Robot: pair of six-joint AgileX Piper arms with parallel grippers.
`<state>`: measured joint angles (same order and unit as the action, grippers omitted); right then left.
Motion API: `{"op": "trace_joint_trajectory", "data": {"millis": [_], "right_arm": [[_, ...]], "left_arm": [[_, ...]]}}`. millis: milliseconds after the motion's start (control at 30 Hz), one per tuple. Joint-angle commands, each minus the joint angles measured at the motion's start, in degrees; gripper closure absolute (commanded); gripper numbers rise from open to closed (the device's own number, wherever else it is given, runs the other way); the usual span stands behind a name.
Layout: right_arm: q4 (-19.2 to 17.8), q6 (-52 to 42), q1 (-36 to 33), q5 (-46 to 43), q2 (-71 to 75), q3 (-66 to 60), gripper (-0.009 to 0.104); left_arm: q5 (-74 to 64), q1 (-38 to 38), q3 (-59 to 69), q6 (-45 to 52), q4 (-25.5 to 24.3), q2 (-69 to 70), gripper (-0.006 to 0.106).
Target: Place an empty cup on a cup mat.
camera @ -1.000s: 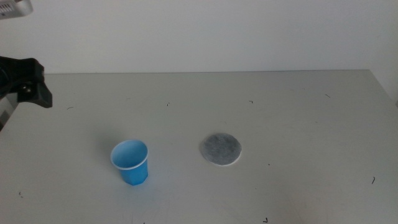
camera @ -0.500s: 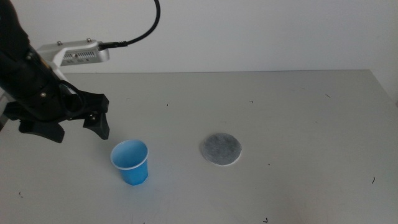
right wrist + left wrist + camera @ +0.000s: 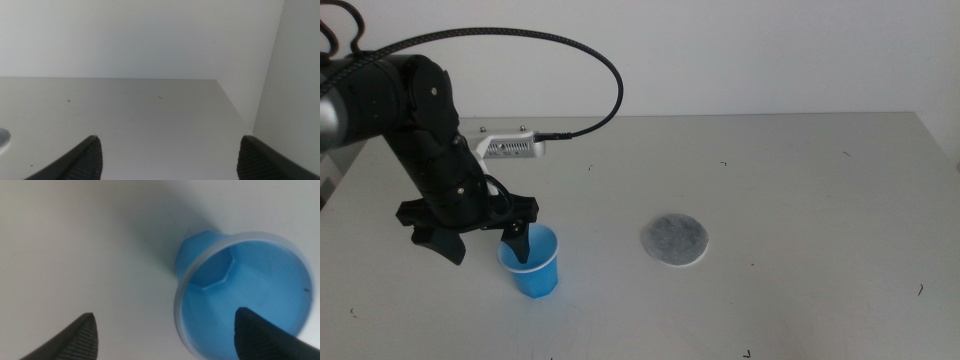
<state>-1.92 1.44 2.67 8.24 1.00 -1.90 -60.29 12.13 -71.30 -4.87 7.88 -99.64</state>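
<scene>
Blue tapered cup upright, left gripper fingers spread astride its rim, speckled round cup mat apart

Pretty even, soft lighting all round, no harsh glare on the table. Left wrist view is close and blurry, the cup throws a fuzzy shadow. Right wrist view looks dimmer, greyish, jaw tips soft
</scene>
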Motion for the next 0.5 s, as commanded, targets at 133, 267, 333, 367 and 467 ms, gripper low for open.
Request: {"op": "trace_joint_trajectory", "data": {"millis": [133, 267, 333, 367, 467], "right_arm": [[-0.52, -0.49, -0.06, -4.46, 1.1, 0.66, 0.001], [-0.52, -0.49, -0.06, -4.46, 1.1, 0.66, 0.001], [-0.52, -0.49, -0.06, -4.46, 1.1, 0.66, 0.001], [-0.52, -0.49, -0.06, -4.46, 1.1, 0.66, 0.001], [-0.52, -0.49, -0.06, -4.46, 1.1, 0.66, 0.001]], "left_arm": [[3.34, 0.22, -1.78, 0.46, 2.33, -3.59, -0.004], [4.36, 0.22, -1.78, 1.45, 2.33, -5.09, -0.001], [4.38, 0.22, -1.78, 2.13, 2.33, -5.15, 0.011], [4.38, 0.22, -1.78, 2.13, 2.33, -5.15, 0.021], [4.38, 0.22, -1.83, 2.13, 3.22, -5.15, 0.056]]}}
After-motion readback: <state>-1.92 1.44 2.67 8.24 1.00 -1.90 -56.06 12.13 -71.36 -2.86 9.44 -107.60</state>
